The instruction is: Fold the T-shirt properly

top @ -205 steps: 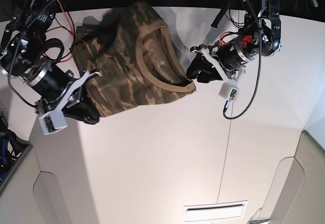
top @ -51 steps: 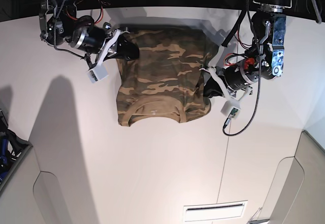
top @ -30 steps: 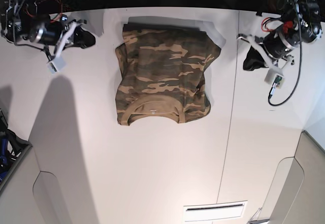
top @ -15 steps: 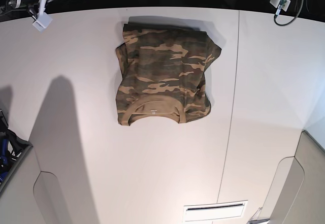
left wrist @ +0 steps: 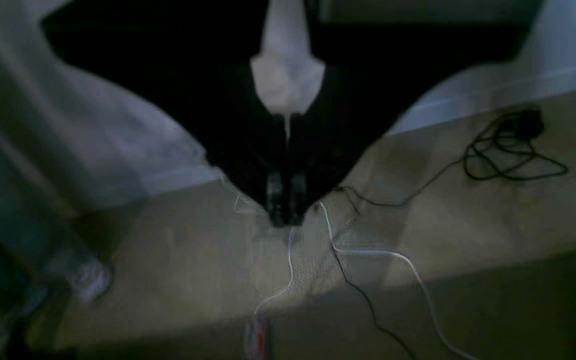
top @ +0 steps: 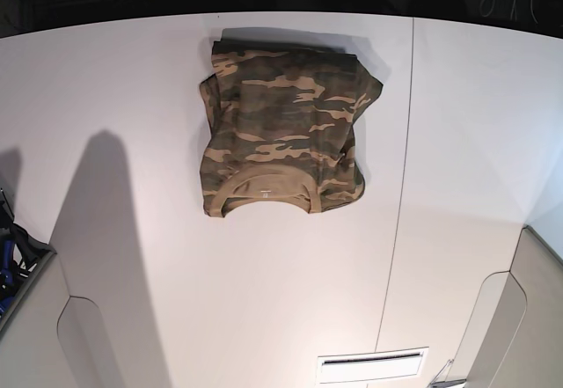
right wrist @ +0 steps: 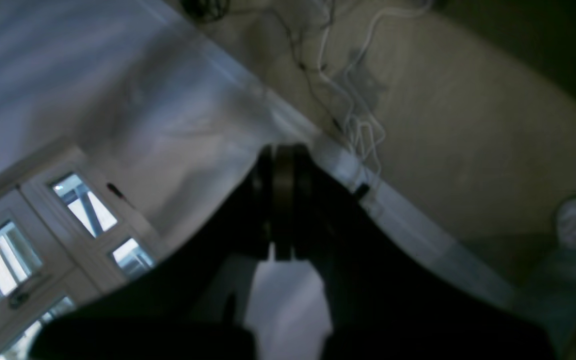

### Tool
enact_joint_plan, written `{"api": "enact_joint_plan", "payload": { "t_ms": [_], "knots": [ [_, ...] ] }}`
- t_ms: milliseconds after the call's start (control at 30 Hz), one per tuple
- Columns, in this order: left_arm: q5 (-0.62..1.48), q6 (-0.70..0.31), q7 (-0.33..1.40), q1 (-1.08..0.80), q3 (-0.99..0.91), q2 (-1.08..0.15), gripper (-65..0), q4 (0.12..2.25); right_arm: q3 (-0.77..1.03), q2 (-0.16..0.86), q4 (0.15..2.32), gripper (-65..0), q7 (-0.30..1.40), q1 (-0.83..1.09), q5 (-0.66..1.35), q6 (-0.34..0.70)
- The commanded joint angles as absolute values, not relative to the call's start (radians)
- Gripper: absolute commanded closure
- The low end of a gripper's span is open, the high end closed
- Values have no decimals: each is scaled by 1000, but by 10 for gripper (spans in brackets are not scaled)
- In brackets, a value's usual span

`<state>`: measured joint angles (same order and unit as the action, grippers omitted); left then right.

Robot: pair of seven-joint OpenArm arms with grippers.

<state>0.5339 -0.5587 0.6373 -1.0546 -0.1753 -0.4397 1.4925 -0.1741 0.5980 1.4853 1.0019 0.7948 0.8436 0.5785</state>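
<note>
The right wrist view is showing heavy blur. The black left tool (left wrist: 286, 200) and black right tool (right wrist: 282, 210) are appearing as dark silhouettes. Neither arm is appearing in the base view. The folded camouflage cloth T-shirt (top: 283, 128) is hiding its own sleeves.

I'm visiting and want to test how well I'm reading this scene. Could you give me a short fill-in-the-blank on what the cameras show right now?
1. In the base view, the T-shirt lies folded on the white ____.
2. The shirt's print is ____, in olive, brown and tan.
3. Its tan collar sits at the edge ____ the camera.
4. The left gripper and the right gripper each have their jaws ____, holding nothing.

Missing words: table; camouflage; nearest; shut
</note>
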Motion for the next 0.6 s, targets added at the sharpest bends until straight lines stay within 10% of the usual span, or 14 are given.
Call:
{"api": "enact_joint_plan", "payload": {
  "t_ms": [0, 567],
  "knots": [
    [530, -563, 628, -1040, -149, -446, 0, 1476, -201, 611, 1466, 0, 973, 796, 822, 583],
    [427, -385, 602, -596, 139, -257, 0, 994, -305, 436, 891, 0, 901, 391, 604, 571]
  ]
}}
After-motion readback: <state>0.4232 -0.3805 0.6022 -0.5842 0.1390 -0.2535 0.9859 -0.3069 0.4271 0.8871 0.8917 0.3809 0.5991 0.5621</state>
